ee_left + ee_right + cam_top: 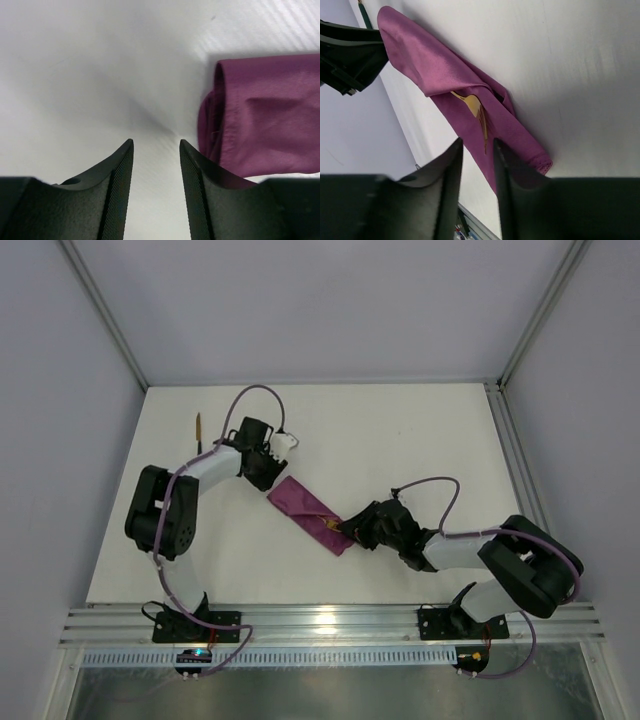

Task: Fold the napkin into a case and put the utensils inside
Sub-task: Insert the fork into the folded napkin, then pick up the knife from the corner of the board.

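White table (420, 450) under both arms. R gripper (476, 146) had its jaws only a narrow gap apart, w/ the tips at the near-right end of the napkin (445, 85). Nothing was pinched as far as the R wrist cam showed. That cam alone gave the fork (472, 104) clearly: handle end tucked under a fold of the cloth, broad gold head with thin tines pointing toward the gap betw. the fingers, not clearly touching either one. On the top cam it was just a small gold fleck beside the gripper.

L gripper (156, 145) was a bit wider and empty, w/ bare table betw. the jaws. The rolled far-left end of the cloth sat just right of its right finger (200, 190); couldn't tell if they touched.

Top cam only: the napkin lay mid-table as a slim folded strip, diagonal from far-left to near-right, one gripper at each end. Knife (198, 428) lay alone toward the far-left, well apart from the cloth.
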`<state>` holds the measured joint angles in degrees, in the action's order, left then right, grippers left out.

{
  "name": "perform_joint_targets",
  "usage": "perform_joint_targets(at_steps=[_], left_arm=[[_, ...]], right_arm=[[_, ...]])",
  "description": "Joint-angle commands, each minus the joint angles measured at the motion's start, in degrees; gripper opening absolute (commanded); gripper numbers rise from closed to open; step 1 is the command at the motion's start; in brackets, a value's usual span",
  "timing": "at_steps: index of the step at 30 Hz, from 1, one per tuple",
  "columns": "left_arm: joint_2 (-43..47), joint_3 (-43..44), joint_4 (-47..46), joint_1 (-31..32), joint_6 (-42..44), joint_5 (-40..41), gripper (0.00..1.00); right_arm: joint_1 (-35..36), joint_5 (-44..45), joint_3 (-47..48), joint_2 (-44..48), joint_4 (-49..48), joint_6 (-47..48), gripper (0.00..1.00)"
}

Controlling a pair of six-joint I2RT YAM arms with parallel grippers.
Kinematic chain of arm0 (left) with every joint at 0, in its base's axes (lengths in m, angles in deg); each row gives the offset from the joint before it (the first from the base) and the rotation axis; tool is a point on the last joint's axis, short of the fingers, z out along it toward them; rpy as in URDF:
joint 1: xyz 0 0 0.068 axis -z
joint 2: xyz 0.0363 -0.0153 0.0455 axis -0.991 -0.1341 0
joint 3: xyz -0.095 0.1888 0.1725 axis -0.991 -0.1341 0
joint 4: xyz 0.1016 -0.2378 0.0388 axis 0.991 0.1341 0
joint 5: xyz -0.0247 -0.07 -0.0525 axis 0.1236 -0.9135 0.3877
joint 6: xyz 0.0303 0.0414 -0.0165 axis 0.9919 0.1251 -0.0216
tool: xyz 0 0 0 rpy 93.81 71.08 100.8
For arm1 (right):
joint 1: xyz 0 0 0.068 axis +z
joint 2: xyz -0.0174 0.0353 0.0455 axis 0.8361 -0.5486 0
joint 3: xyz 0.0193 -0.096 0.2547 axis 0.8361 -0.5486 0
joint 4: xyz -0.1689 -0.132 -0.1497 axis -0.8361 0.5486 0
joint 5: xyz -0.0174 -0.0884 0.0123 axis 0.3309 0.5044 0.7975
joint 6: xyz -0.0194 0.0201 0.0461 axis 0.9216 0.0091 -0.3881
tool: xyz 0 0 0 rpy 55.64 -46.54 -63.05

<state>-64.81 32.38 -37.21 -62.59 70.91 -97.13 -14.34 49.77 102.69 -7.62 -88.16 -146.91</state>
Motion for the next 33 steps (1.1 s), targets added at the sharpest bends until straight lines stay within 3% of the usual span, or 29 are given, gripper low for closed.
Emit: perform_joint_targets(at_steps=[1,3,7,10,15,20,24,28,33], left_arm=[[4.8,1.1,-1.3,-3.3,-1.3,2.0,0.45],[7.1,1.0,-1.9,-6.3,-2.0,3.4,0.5],[9.8,1.9,-3.0,-13.2,-5.5,7.7,0.56],[9.7,3.5,-3.3,-17.8,-7.2,11.9,0.6],[1.5,10.0,-4.0,-19.4,-5.7,17.7,0.66],[-14.6,26.7,4.4,-21.3,-8.0,18.9,0.59],[-20.3,33.8,8.3,-23.5,-9.5,18.8,0.53],[-22.5,35.1,10.4,-24.4,-9.4,17.7,0.5],[-24.6,35.5,15.1,-25.2,-8.6,11.0,0.37]], right_arm=[[0.6,1.2,2.0,0.1,-0.5,0.5,0.39],[1.1,2.2,2.9,1.6,2.9,2.8,0.55],[3.0,5.1,7.4,8.5,11.1,7.4,0.74],[4.1,9.4,10.2,13.6,20.6,11.3,0.81],[4.5,14.2,10.1,19.9,24.4,16.6,0.85],[4.5,14.4,10.9,22.6,26.0,22.1,0.85],[4.5,13.0,9.5,25.6,25.9,22.7,0.85],[4.5,12.6,9.0,27.3,25.9,22.6,0.83],[4.5,12.7,9.3,29.0,27.2,22.6,0.82]])
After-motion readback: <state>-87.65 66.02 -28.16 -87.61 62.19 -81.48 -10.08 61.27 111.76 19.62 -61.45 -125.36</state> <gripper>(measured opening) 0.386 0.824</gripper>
